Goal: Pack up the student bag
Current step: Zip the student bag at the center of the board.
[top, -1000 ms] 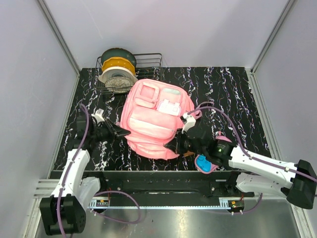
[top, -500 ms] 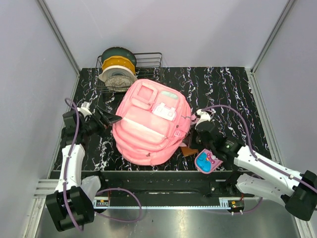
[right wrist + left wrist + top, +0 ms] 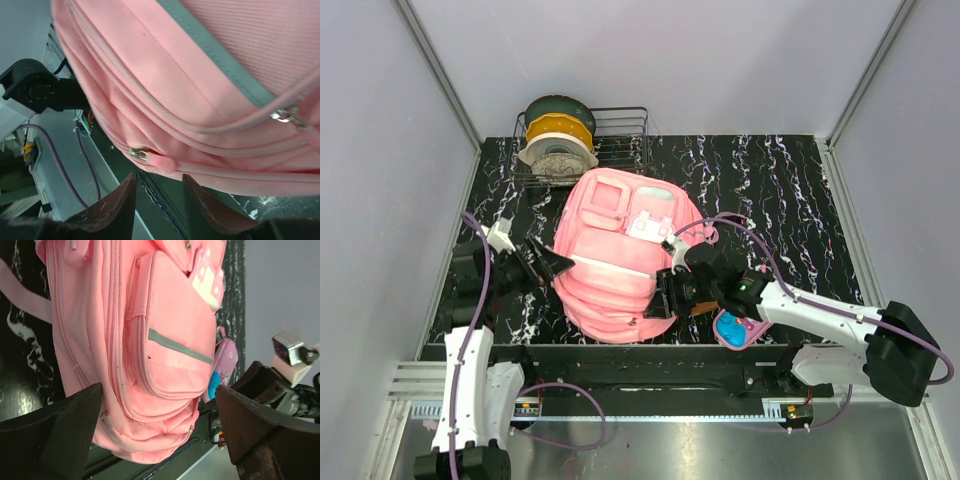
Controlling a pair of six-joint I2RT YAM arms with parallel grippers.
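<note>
Student bag (image 3: 620,250): lay flat, centre frame, on the tabletop (image 3: 770,190). Left gripper (image 3: 552,262): sat at its left edge with jaws released wide. Right gripper (image 3: 157,182): hovered with jaws parted, empty, below a zipper pull (image 3: 150,159). Might have pinched fabric instead, dragging everything sideways.

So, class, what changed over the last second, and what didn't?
The left gripper opened, releasing the student bag; the right gripper opened too, at its near edge. The bag shifted slightly left. The rack, plates and pencil case stayed put.
</note>
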